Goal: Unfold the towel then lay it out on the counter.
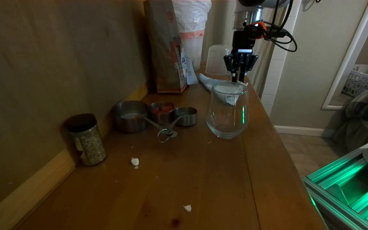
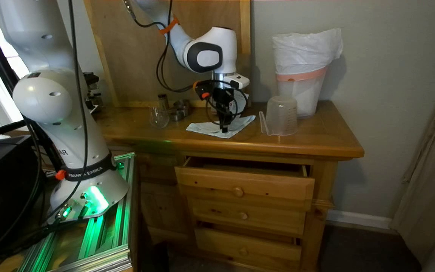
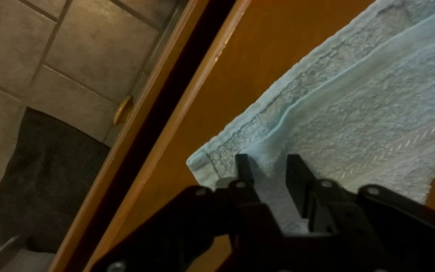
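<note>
I hold the gripper (image 3: 267, 161), jaws parted, at the folded towel (image 3: 376, 113), presumably to pinch and unfold its upper layer.

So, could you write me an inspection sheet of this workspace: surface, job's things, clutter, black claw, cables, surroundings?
Surface: long brown wooden counter; visible plank seam, small white fragments on top.
Job's things: pale blue-white cloth towel, lying on the counter, partly folded over, not fully laid out.
Clutter: clear round glass vessel, upright, apart from the towel; three round metal measuring cups; black-lidded clear jar; translucent plastic jug; tall brown-and-orange paper bag.
Claw: black, two-fingered, jaws apart with a towel ridge between them; contact unclear.
Cables: black; one hangs across the white robot arm, others loop beside the claw.
Surroundings: wooden top drawer beneath the counter, partly open.
</note>
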